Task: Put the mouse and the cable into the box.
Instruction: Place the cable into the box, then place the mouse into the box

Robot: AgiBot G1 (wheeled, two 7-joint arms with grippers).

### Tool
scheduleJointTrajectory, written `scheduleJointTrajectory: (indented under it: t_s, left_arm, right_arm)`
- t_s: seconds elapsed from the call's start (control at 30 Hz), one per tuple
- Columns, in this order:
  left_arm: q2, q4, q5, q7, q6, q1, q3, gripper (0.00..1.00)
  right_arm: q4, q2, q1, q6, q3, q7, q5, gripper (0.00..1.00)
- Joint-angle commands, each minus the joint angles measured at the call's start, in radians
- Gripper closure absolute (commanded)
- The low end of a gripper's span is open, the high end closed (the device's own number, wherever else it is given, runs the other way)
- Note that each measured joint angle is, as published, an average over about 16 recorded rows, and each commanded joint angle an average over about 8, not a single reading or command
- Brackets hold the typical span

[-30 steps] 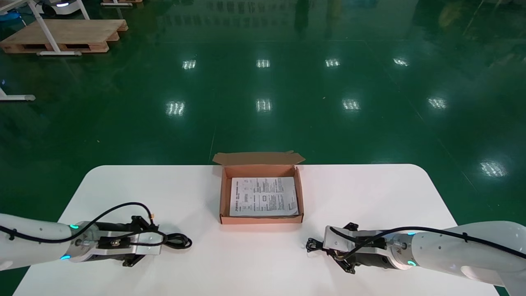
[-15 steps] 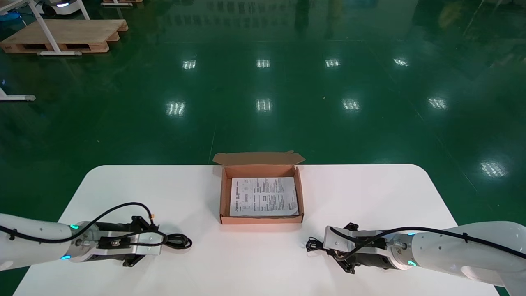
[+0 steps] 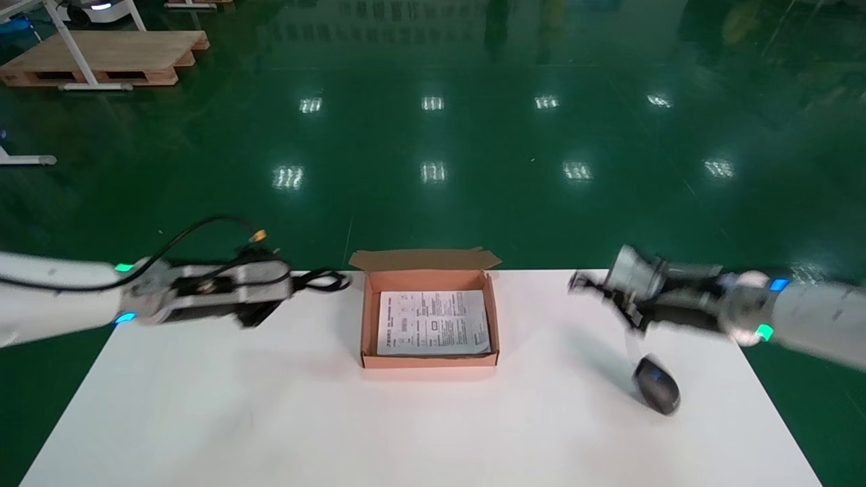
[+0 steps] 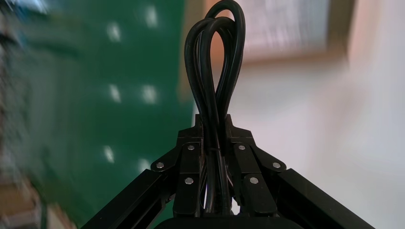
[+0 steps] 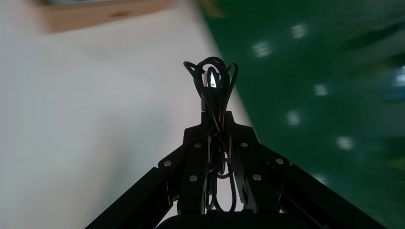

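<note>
Left gripper (image 3: 298, 281), clamped on the cable (image 3: 326, 279), hovers at the table's (image 3: 203, 419) far edge beside the box (image 3: 366, 325). Right gripper (image 3: 580, 283) grips the cord (image 5: 213, 81); the mouse (image 3: 656, 394) dangles below it.

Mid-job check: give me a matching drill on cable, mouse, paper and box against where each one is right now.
Things:
1. cable
2. mouse
3. paper
4. box

States:
A. lies flat inside the box
B. clamped in the left gripper
C. stands open, mid-table
D. hangs by its cord, which is bunched in the right gripper

Pairs: 1-B, 2-D, 3-A, 4-C
</note>
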Motion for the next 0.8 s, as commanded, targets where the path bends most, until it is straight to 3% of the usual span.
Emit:
scheduleJointTrajectory:
  t_s: [0.03, 0.3, 0.7, 0.8]
  left_arm:
    - [0.029, 0.006, -0.026, 0.020, 0.002, -0.028, -0.010, 1.00]
    - [0.171, 0.114, -0.128, 0.134, 0.009, -0.063, -0.039, 1.00]
    - [0.169, 0.116, -0.124, 0.136, 0.007, -0.061, -0.038, 1.00]
    - [0.193, 0.107, -0.098, 0.163, -0.055, -0.042, -0.027, 1.00]
  right_arm:
    - [0.011, 0.024, 0.042, 0.024, 0.013, 0.013, -0.005, 1.00]
    - [0.012, 0.035, 0.138, 0.069, 0.021, 0.042, -0.039, 1.00]
    - [0.010, 0.032, 0.133, 0.066, 0.019, 0.042, -0.042, 1.00]
    - [0.010, 0.032, 0.131, 0.065, 0.019, 0.042, -0.042, 1.00]
